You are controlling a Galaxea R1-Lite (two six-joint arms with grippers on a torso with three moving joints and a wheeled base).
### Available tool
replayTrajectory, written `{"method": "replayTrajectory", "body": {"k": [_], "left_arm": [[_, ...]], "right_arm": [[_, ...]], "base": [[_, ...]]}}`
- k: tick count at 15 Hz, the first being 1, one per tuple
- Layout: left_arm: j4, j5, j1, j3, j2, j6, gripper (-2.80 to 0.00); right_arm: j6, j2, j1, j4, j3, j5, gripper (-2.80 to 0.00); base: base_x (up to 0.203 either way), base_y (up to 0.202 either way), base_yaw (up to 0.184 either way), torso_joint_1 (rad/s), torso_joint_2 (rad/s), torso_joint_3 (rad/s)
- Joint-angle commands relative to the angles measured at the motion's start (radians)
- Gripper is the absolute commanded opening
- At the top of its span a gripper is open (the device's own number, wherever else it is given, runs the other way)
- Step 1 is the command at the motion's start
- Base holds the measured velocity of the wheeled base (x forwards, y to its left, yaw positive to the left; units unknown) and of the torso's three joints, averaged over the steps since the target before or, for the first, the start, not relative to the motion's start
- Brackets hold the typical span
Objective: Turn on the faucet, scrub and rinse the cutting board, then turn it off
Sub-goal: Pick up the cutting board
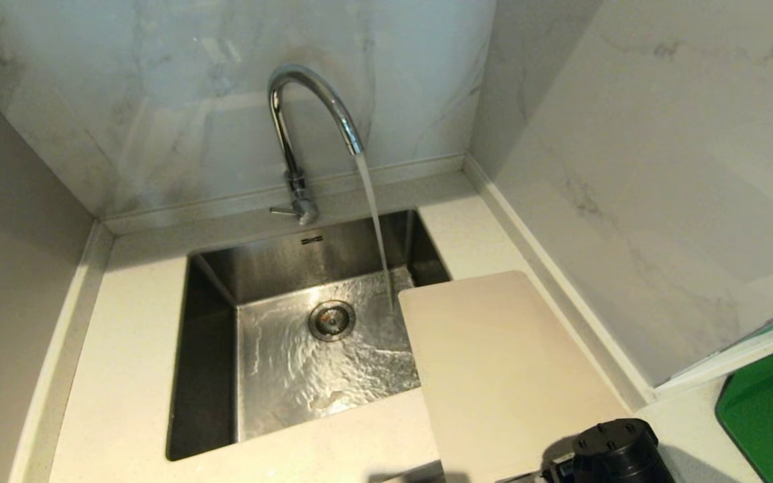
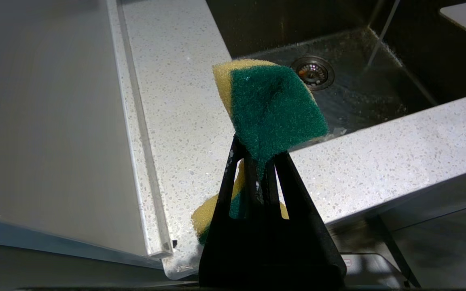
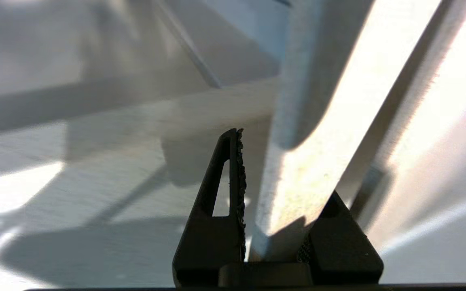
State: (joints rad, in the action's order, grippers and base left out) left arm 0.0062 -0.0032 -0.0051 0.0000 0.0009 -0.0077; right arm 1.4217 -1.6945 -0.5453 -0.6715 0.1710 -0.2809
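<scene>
You are looking down at a pale speckled counter (image 1: 125, 349) set in a marble-walled corner, with a steel sink (image 1: 212, 376) sunk into it. At the far edge stands the faucet (image 1: 299, 127), running: its stream (image 1: 376, 228) falls into the right side of the basin, close to the drain (image 1: 332, 319). The cutting board (image 1: 500, 376) is on the right, one corner jutting over the sink's right rim, just beside the stream but apparently not under it. Your right gripper (image 3: 275, 226) grasps the board's near edge between its jaws. Your left gripper (image 2: 259, 169), near the counter's front edge left of the basin, is clenched on a yellow-and-green sponge (image 2: 271, 107). A green board (image 1: 769, 409) lies far right.

Risk: the grip sits on one edge only, so a wet board may slip or swing once lifted, and water could splash onto the counter.
</scene>
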Motion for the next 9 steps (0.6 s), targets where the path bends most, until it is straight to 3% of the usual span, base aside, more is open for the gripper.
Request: {"method": "replayTrajectory", "body": {"k": [1, 9], "left_arm": [[0.001, 0.0, 0.0, 0.0, 0.001, 0.0, -2.8], [0.0, 0.0, 0.0, 0.0, 0.001, 0.0, -2.8]], "right_arm": [[0.052, 0.078, 0.02, -0.004, 0.011, -0.003, -2.8], [0.279, 0.206, 0.104, -0.002, 0.062, 0.0, -2.8]], "base": [[0.0, 0.0, 0.0, 0.0, 0.0, 0.0], [0.0, 0.0, 0.0, 0.0, 0.0, 0.0]]}}
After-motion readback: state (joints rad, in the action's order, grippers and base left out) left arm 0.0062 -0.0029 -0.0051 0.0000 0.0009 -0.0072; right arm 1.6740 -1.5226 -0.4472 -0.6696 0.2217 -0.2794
